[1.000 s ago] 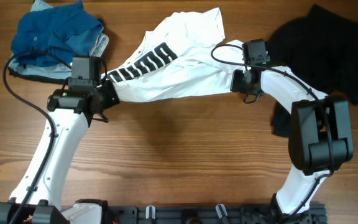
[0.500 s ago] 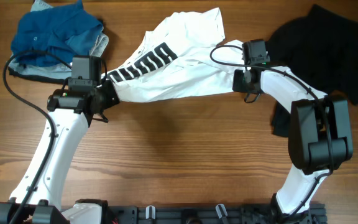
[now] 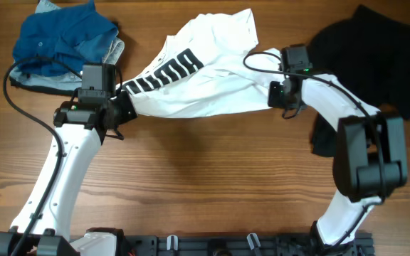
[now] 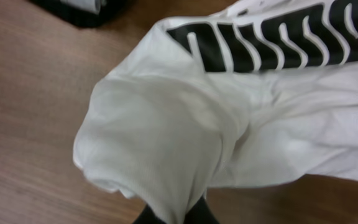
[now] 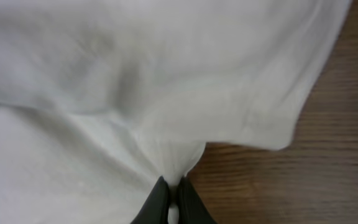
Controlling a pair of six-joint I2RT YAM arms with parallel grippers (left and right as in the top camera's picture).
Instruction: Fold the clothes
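Note:
A white T-shirt (image 3: 205, 85) with black block lettering stretches across the back middle of the table between both arms. My left gripper (image 3: 125, 105) is shut on its left end; in the left wrist view the cloth (image 4: 185, 130) bunches down between the black fingertips (image 4: 201, 214). My right gripper (image 3: 275, 94) is shut on the shirt's right edge, and the right wrist view shows a pinch of white fabric (image 5: 166, 93) caught between the closed fingers (image 5: 157, 202). A black garment (image 3: 376, 57) lies at the back right. A blue and grey pile (image 3: 62, 43) lies at the back left.
The wooden table (image 3: 205, 178) is bare in front of the shirt. The black garment spreads beside and behind the right arm's elbow (image 3: 369, 149). A black cable (image 3: 20, 99) loops off the left arm near the blue pile.
The right gripper has closed onto the shirt's right edge and shifted slightly right. The left arm and its grip have not moved.

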